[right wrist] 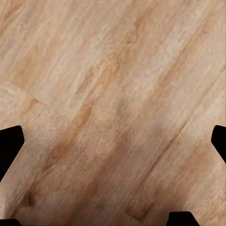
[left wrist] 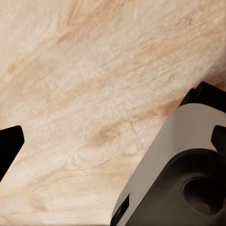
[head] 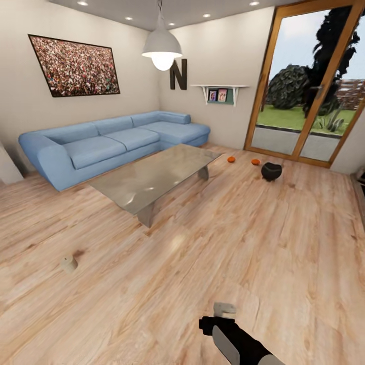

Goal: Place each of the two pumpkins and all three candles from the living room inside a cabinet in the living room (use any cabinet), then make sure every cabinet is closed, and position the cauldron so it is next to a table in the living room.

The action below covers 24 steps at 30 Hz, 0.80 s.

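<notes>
Cauldron (head: 271, 171) on the floor (head: 284, 243) beside two pumpkins (head: 231, 159), interior unreadable; both tools apparently released.

Wide light wood-plank floor (head: 263, 243) here, carrying everything. The glossy grey table (head: 152, 177) stands on it toward the far left, a blue sofa (head: 111, 139) behind along the walls. Over by the far glass door, two orange pumpkins (head: 231, 159) and (head: 255, 162) sit on the boards near each other, and the black cauldron (head: 271, 171) just beside the second one. Near left, one beige candle (head: 69, 263) lies alone. My right gripper shows at the near edge.
</notes>
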{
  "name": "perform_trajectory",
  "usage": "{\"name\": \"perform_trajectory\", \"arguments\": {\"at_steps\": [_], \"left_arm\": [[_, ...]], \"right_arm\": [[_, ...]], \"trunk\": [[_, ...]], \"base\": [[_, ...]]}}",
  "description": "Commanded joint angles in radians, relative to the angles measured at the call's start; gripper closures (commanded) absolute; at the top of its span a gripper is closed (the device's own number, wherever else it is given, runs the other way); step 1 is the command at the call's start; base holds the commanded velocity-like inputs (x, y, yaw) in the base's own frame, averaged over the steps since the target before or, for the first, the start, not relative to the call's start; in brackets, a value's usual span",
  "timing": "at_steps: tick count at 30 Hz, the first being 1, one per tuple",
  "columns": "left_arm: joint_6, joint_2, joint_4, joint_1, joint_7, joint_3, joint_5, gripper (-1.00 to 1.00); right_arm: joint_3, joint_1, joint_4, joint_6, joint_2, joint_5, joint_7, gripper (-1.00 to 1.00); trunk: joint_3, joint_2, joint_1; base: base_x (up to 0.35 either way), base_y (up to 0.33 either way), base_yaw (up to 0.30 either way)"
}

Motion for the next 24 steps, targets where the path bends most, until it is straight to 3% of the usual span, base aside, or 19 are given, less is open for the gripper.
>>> {"name": "perform_trajectory", "arguments": {"at_steps": [1, 24], "left_arm": [[0.008, 0.001, -0.003, 0.0, 0.005, -0.008, 0.006, -1.0], [0.008, 0.0, -0.003, 0.0, 0.005, -0.008, 0.006, -1.0]], "right_arm": [[0.007, -0.001, -0.002, 0.003, -0.001, -0.008, -0.008, -1.0], [0.007, -0.001, -0.002, 0.003, 0.0, -0.008, -0.007, -1.0]], "trunk": [[-0.002, 0.0, 0.0], [-0.021, 0.0, 0.0]], "base": [[0.0, 0.0, 0.263], [0.0, 0.0, 0.263]]}}
